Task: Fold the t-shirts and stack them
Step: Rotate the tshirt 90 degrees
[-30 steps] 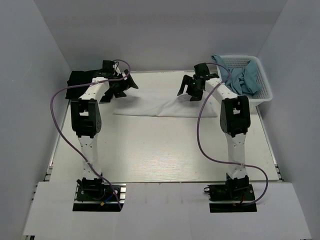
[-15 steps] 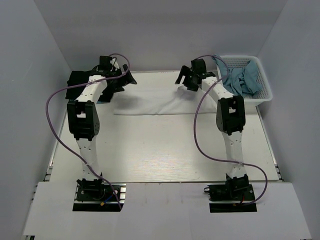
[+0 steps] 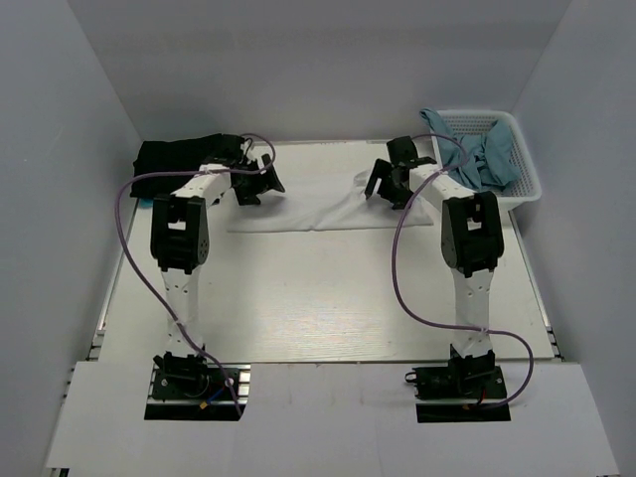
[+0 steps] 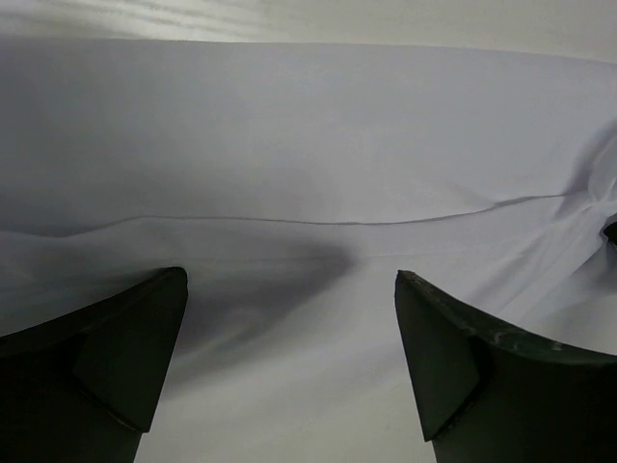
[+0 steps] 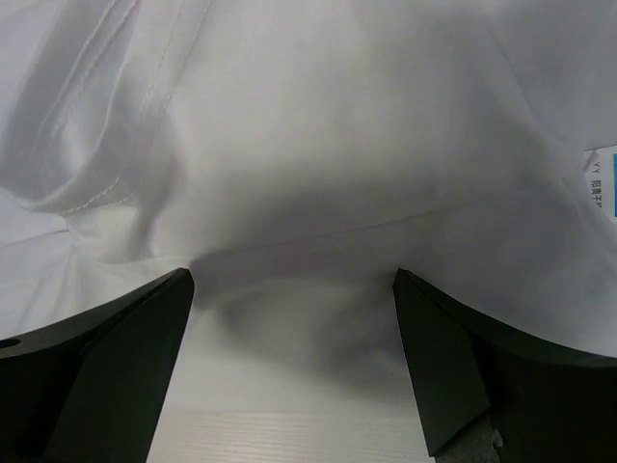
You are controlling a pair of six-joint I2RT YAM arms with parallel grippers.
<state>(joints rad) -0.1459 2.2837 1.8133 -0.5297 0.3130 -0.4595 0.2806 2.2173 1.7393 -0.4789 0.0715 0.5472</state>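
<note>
I now have the left hand [image 3: 258, 182] and right hand [image 3: 387, 185] lowered, both open, over the flat white cotton t-shirt [image 3: 318, 209], ready for the next fold.

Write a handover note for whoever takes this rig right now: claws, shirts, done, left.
Left claw: open, holding nothing, low over the left end of the white t-shirt.
Right claw: open, holding nothing, low over its right end.
White t-shirt lies flat across the far middle of the table; black t-shirt is at the far-left corner, fold state unclear.
Done: black t-shirt stacked on a blue one.
Left: finish folding, then stack.
</note>
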